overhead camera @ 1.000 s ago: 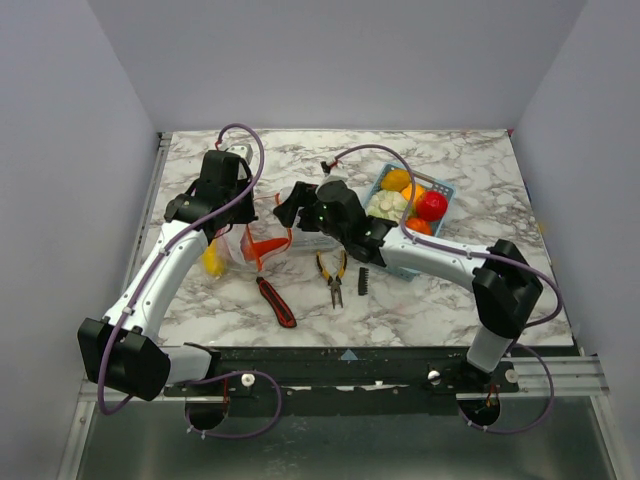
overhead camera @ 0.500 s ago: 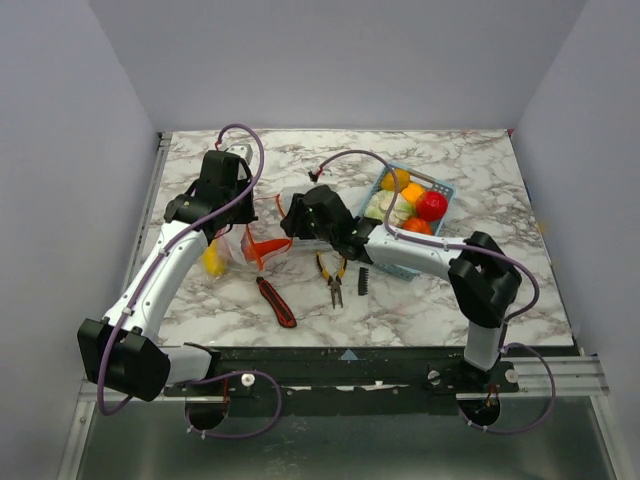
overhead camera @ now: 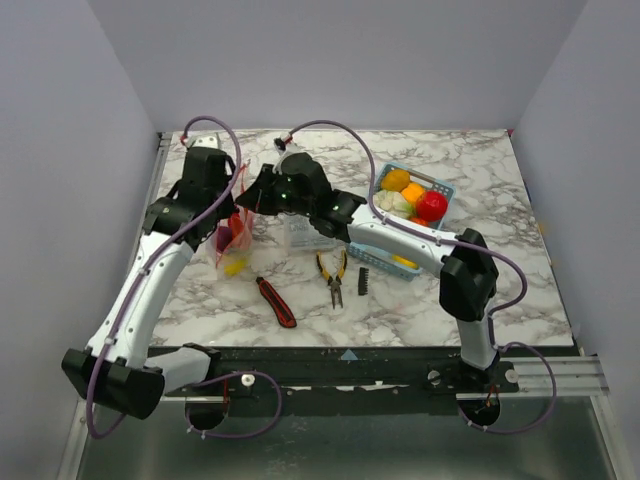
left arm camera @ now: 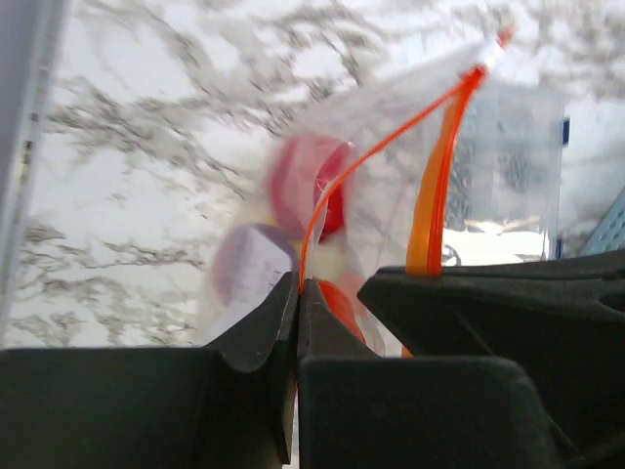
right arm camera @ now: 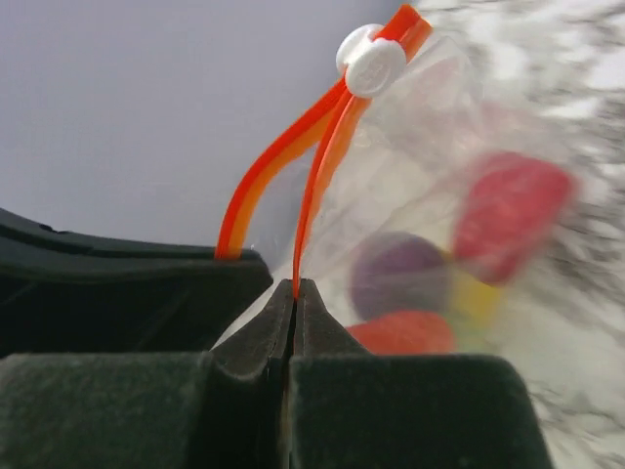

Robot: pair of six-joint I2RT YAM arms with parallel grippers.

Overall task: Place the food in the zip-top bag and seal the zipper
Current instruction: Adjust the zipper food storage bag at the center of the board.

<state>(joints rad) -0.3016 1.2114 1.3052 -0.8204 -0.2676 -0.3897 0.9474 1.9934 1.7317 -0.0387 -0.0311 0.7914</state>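
The zip-top bag (overhead camera: 231, 243) hangs between my two grippers, lifted off the table. Inside it lie red (left arm camera: 311, 186), purple (left arm camera: 247, 270) and yellow (overhead camera: 236, 266) food pieces. My left gripper (left arm camera: 298, 285) is shut on one lip of the orange zipper (left arm camera: 441, 166). My right gripper (right arm camera: 295, 285) is shut on the other lip, just beside the left one (overhead camera: 222, 203). The zipper's white slider (right arm camera: 371, 61) sits at the far end of the mouth. More food (overhead camera: 431, 205) fills the light blue basket (overhead camera: 442, 187) at the back right.
Yellow-handled pliers (overhead camera: 332, 275), a red-and-black utility knife (overhead camera: 276, 302) and a small black part (overhead camera: 364, 282) lie on the marble near the front. A rigid clear box (overhead camera: 305, 233) stands under the right arm. Grey walls close the sides and back.
My right gripper swung left to the bag's mouth and shut on the zipper. The left arm drew the bag up and back-left, so it now hangs with the food at its bottom.
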